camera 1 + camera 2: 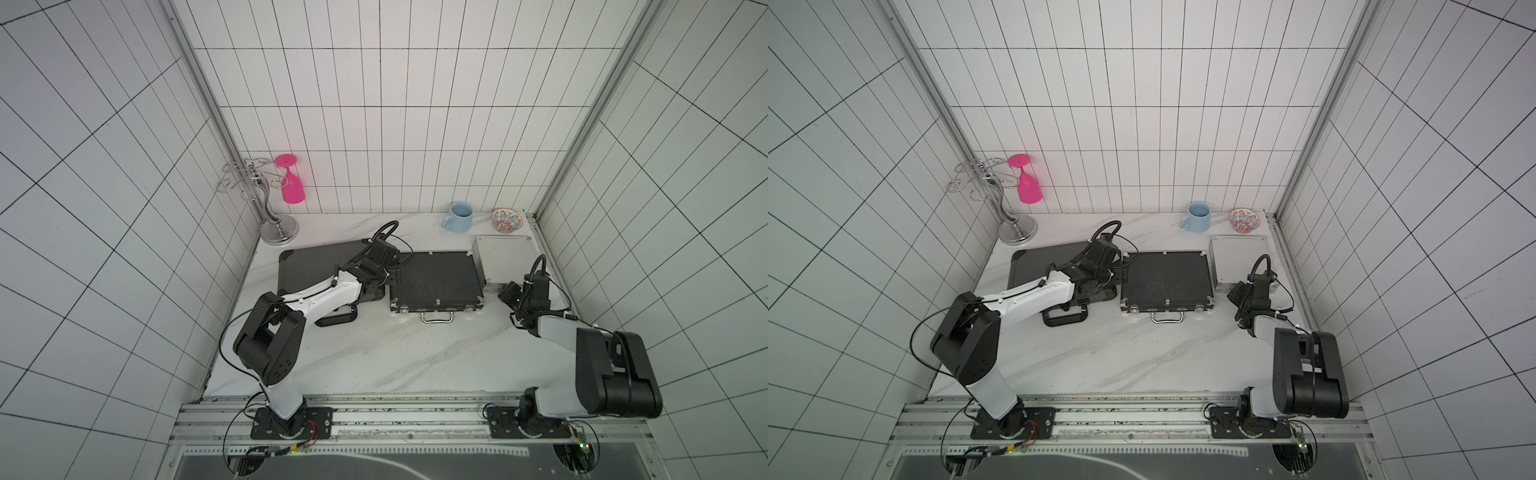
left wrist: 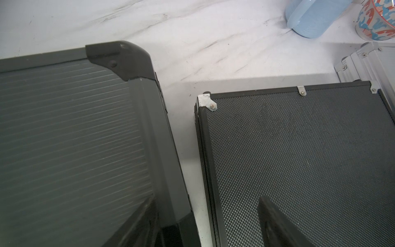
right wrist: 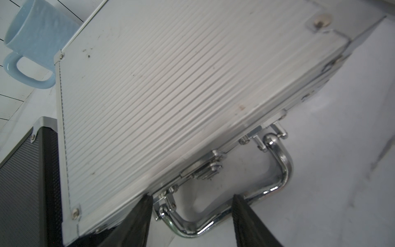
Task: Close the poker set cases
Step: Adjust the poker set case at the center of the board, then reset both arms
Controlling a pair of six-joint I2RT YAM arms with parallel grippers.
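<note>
Far left, 10 o'clock on the table: the large dark-grey case (image 1: 309, 266), lid down. My left pincer (image 2: 206, 202) hangs over the seam between it and the medium black case (image 1: 436, 278). The jaws are well apart, one above each lid, with nothing between them. The black case sits at 12 o'clock, lid flat. Whether its catches are snapped is too small to tell.

At 2 o'clock, just beside the black one: the small silver case (image 1: 507, 257), lid down as well (a blue mug (image 1: 459, 216) stands behind it). My right pincer (image 3: 192, 198) is at the case's 6 o'clock edge, jaws spread and empty, straddling the chrome handle (image 3: 277, 164). From that pincer the case lies ahead and to the left at 11, its long edge running aslant from 8 to 2 across my reach. The right arm is plainly nearer, so any last press on this lid or its latch (image 3: 203, 171) looks like its job.
</note>
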